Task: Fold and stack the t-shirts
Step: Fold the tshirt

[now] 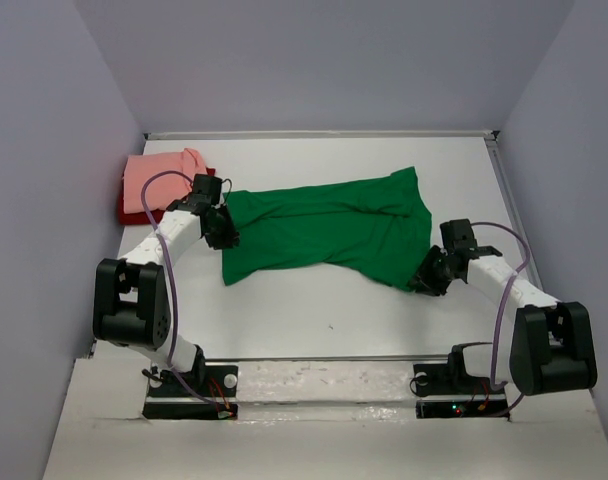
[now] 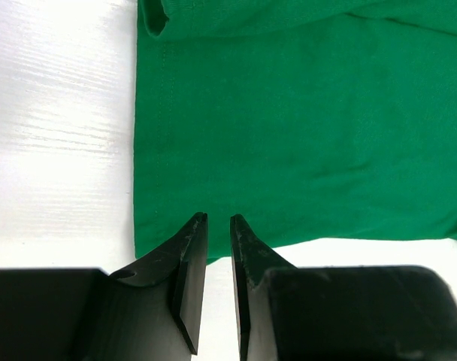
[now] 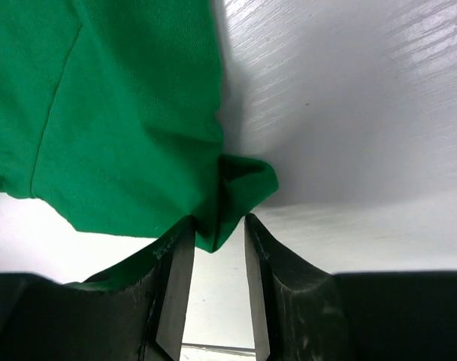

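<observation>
The bright green t-shirt (image 1: 324,225) lies spread across the middle of the white table, partly folded and rumpled. A salmon pink t-shirt (image 1: 159,180) is folded at the back left, on top of a dark red one (image 1: 129,212). My left gripper (image 1: 224,228) hovers at the green shirt's left hem (image 2: 304,128). Its jaws (image 2: 218,218) stand a narrow gap apart, with flat cloth and table showing through. My right gripper (image 1: 424,280) is at the shirt's near right corner. A fold of green cloth (image 3: 123,128) hangs between its fingertips (image 3: 219,219), touching the left finger with a gap at the right one.
Grey walls enclose the table on the left, back and right. A raised rim (image 1: 499,200) runs along the right side. Both arm bases sit at the near edge (image 1: 314,360). The pink and dark red stack lies just behind my left arm.
</observation>
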Controlling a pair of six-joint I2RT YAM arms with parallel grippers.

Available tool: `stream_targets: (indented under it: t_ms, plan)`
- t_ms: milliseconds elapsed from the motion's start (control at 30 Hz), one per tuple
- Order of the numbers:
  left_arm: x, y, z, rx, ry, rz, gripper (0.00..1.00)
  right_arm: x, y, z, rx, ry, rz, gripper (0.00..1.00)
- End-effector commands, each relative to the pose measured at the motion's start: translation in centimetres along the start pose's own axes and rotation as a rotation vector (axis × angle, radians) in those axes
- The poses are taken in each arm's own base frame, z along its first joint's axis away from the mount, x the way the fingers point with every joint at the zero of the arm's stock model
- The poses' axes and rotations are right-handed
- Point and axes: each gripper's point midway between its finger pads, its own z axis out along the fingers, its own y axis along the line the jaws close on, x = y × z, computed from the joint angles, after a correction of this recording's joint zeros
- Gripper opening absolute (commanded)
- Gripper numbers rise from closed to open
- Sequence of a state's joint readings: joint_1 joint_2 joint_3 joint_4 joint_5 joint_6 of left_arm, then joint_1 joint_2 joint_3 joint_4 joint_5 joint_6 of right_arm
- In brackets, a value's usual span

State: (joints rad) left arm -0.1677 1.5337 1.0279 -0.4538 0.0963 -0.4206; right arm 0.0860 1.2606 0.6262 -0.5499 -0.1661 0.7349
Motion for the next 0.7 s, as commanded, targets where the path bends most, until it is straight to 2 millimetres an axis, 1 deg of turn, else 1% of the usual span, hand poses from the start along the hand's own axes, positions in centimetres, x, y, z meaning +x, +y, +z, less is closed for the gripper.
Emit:
stream_targets:
  t_ms: [0,100,167,200,233,267,300,333,400,467,533,600,667]
  plan:
    - [-1.0,-0.3,-1.3,0.016,-0.04,0.007,0.3,-1.0,0.8,-0.2,-0.032,-0.041,-0.003,0.39]
    - [-0.7,-0.1,-1.0,0.011,-0.034,0.004,0.3,-1.2,0.7,-0.2,-0.023,-0.05,-0.007,0.39]
    - [-0.4,0.3,-0.8,-0.004,-0.026,0.002,0.3,-1.3,0.8,-0.3,-0.027,-0.054,-0.006,0.36]
    - [-0.2,0.4,-0.9,-0.009,-0.025,-0.002,0.3,-1.4,1.1,-0.5,-0.034,-0.058,-0.008,0.22]
    - [-0.2,0.5,-0.8,-0.012,-0.025,-0.005,0.3,-1.5,1.2,-0.6,-0.041,-0.062,-0.007,0.13]
    - [-0.2,0.6,-0.9,-0.018,-0.03,-0.009,0.3,-1.3,1.4,-0.7,-0.044,-0.059,-0.014,0.05]
    - [0.0,1.0,-0.9,-0.037,-0.033,-0.02,0.3,-1.5,1.6,-0.9,-0.049,-0.065,-0.017,0.0]
    - [0.0,1.2,-1.0,-0.048,-0.039,-0.024,0.3,-1.6,1.5,-0.9,-0.04,-0.069,-0.015,0.0]
    - [-0.1,2.3,-1.3,-0.11,-0.065,-0.032,0.3,-1.7,1.6,-1.1,-0.031,-0.076,-0.021,0.0]
    - [-0.7,2.9,-2.2,-0.165,-0.123,-0.037,0.31,-1.8,1.7,-1.2,-0.02,-0.086,-0.027,0.0]
    - [-0.7,3.3,-2.9,-0.2,-0.151,-0.034,0.31,-2.0,2.2,-1.4,-0.021,-0.097,-0.04,0.0]
    - [-0.5,3.8,-3.2,-0.24,-0.157,-0.037,0.31,-2.2,2.2,-1.4,-0.011,-0.101,-0.039,0.0]
    - [0.1,4.2,-3.1,-0.269,-0.131,-0.033,0.32,-2.5,3.0,-1.6,-0.024,-0.103,-0.048,0.0]
